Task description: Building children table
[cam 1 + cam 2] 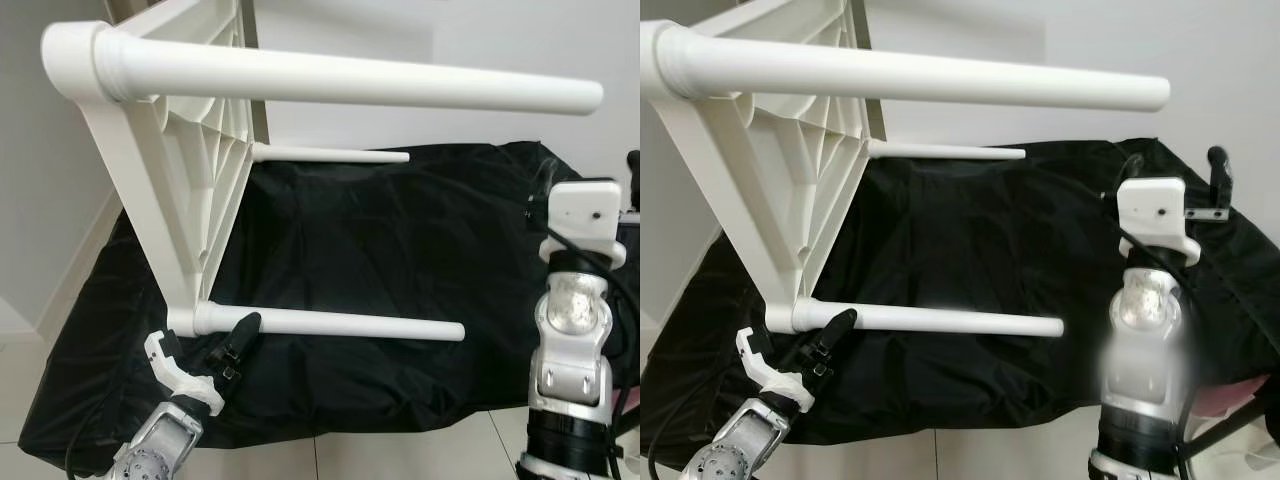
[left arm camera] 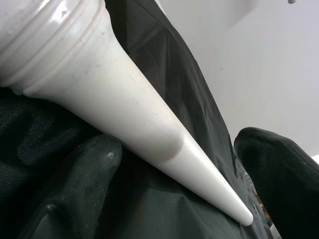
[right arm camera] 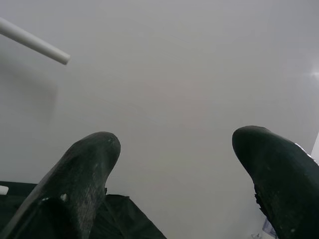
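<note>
left gripper (image 1: 232, 345) looks open around the table's lower leg (image 1: 330, 323), right gripper (image 3: 174, 164) open too; table (image 1: 190, 160) could tip

Bare room (white walls (image 1: 420, 40), tiled floor (image 1: 420, 450))

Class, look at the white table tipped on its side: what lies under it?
A black cloth lies under the table, and the left gripper sits at its lowest leg. Whatever the cloth covers is hidden.
</note>
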You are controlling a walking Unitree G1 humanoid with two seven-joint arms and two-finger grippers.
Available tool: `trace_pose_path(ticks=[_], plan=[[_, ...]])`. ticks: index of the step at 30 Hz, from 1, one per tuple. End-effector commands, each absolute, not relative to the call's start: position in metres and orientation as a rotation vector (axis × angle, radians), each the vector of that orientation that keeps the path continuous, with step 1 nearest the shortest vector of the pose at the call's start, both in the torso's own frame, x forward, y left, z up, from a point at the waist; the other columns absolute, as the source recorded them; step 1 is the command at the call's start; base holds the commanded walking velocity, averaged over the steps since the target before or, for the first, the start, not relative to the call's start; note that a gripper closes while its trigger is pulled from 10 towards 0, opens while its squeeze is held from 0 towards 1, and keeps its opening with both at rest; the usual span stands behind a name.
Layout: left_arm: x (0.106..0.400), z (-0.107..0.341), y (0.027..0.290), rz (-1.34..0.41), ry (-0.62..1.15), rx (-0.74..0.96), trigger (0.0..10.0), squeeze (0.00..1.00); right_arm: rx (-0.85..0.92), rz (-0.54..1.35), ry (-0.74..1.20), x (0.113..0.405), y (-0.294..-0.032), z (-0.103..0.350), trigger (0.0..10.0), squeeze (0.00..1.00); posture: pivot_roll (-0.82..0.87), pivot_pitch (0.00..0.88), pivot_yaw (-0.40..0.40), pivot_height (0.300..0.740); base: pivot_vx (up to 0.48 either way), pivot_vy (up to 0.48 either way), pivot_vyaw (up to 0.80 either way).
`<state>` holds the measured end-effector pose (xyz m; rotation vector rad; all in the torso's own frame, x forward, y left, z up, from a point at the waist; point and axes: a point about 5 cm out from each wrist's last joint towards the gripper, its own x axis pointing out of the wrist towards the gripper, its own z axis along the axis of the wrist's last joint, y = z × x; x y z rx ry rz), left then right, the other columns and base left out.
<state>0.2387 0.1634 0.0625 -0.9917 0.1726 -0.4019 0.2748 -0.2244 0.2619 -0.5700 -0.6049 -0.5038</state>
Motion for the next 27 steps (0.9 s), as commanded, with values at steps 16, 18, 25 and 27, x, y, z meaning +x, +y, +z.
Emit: trace_pose_path(ticks=[16,18,25,27], plan=[[0.2888,0.2644,0.0653,-0.674,-0.218,-0.475,10.0,1.0,-0.56,-0.505,-0.624,0.2739,-0.2237,0.2651,10.0,0.0,-0.01,0.197,0.091,0.74,0.0,0.0,0.0],[0.2888,0.2644,0.0653,-0.674,-0.218,-0.475,10.0,1.0,-0.56,-0.505,-0.624,0.2739,-0.2237,0.2651,10.0,0.0,-0.01,0.197,0.091,0.74,0.0,0.0,0.0],[0.2888,0.2644,0.0653,-0.674,-0.218,-0.475,10.0,1.0,-0.56,-0.505,-0.624,0.2739,-0.2237,0.2651,10.0,0.0,-0.01,0.197,0.091,0.74,0.0,0.0,0.0],[0.2888,0.2644,0.0653,-0.674,-0.218,-0.475,10.0,1.0,-0.56,-0.505,-0.624,0.2739,-0.2237,0.2651,10.0,0.0,-0.01,0.197,0.091,0.74,0.0,0.0,0.0]])
